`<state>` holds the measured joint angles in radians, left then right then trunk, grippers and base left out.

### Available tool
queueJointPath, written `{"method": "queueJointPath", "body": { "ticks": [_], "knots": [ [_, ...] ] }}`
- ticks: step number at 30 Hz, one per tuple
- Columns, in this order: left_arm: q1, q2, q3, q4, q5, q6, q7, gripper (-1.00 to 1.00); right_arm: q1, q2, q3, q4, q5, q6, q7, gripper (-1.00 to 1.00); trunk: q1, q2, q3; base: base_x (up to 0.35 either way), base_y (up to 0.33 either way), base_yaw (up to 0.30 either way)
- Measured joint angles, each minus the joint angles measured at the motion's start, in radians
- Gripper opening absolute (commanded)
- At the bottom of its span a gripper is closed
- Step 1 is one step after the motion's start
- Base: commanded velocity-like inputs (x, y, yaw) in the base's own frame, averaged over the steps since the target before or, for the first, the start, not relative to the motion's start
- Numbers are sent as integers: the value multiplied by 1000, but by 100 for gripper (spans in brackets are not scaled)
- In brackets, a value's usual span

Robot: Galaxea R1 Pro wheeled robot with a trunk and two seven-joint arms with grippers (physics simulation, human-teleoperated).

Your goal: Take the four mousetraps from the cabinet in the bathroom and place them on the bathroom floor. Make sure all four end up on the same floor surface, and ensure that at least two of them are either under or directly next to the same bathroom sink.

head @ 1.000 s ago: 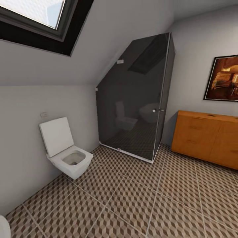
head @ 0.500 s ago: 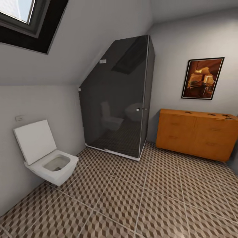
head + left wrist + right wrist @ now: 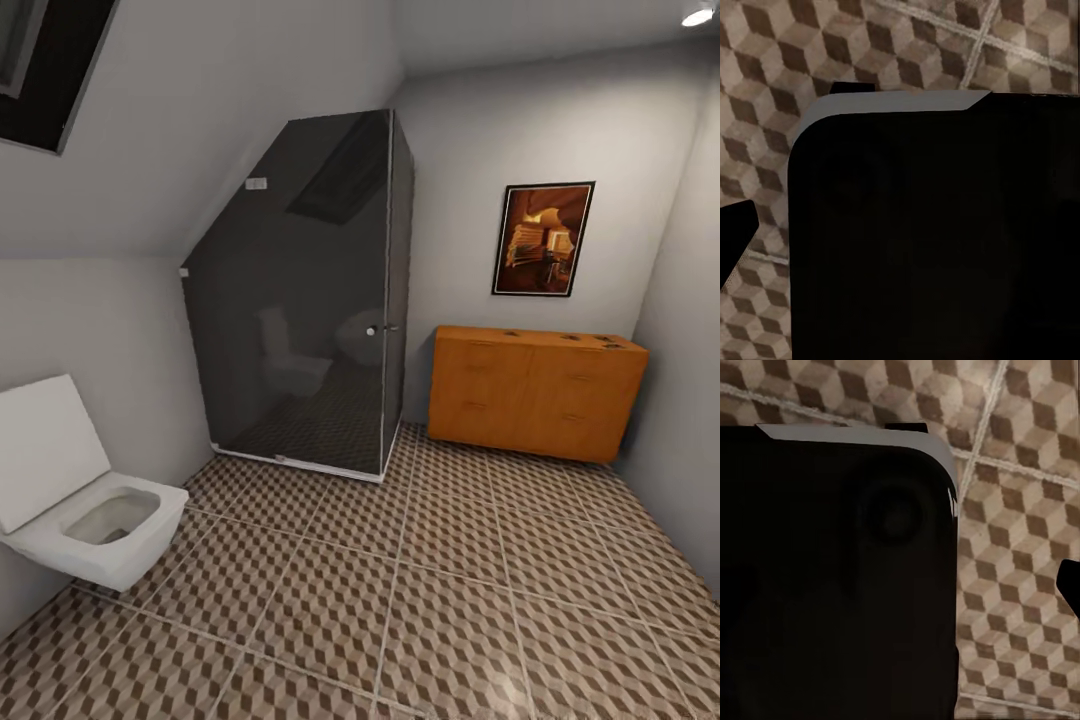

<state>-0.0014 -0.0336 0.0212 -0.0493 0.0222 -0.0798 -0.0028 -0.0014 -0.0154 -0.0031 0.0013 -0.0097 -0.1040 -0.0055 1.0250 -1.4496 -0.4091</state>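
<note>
Several small dark items [image 3: 560, 338] sit on top of the cabinet [image 3: 535, 392] in your head view, too small to identify as the mousetraps. That cabinet stands against the far wall in the right corner, under a framed picture [image 3: 543, 239] whose content carries no writing you can read. Left of the cabinet you have the dark glass shower enclosure [image 3: 310, 300], its panels mirroring a toilet and a basin, and a small white plate [image 3: 256, 183] on the sloped ceiling above it shows no legible label. At your near left the white wall-hung toilet [image 3: 90, 510] has its lid raised. You see the bathroom floor [image 3: 420, 590] with its cube-patterned tiles spreading across the whole lower half.

Against the picture of a second ago, your whole view has swung to the right: the cabinet now shows in full with the right-hand wall beside it, the skylight [image 3: 45, 70] has slid almost out at the upper left, and a ceiling light [image 3: 698, 16] has come in at the upper right. That is your camera turning, not the furniture moving.

Your left wrist view looks down past a large black body with a grey edge [image 3: 930, 225] onto the tiles [image 3: 765, 82]; you cannot tell how far that gripper is open.

Your right wrist view gives the same: a black housing [image 3: 832, 577] over the floor tiles [image 3: 1020, 547], and you cannot tell the state of that gripper either
</note>
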Motion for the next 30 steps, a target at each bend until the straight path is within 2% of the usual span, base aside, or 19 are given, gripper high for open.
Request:
{"method": "queueJointPath", "body": {
  "ticks": [30],
  "knots": [
    [0,-1,0,-1,0,0,1,100,0,0,0,0,0,0,0,100,0,0,0,0,0,-298]
  ]
}}
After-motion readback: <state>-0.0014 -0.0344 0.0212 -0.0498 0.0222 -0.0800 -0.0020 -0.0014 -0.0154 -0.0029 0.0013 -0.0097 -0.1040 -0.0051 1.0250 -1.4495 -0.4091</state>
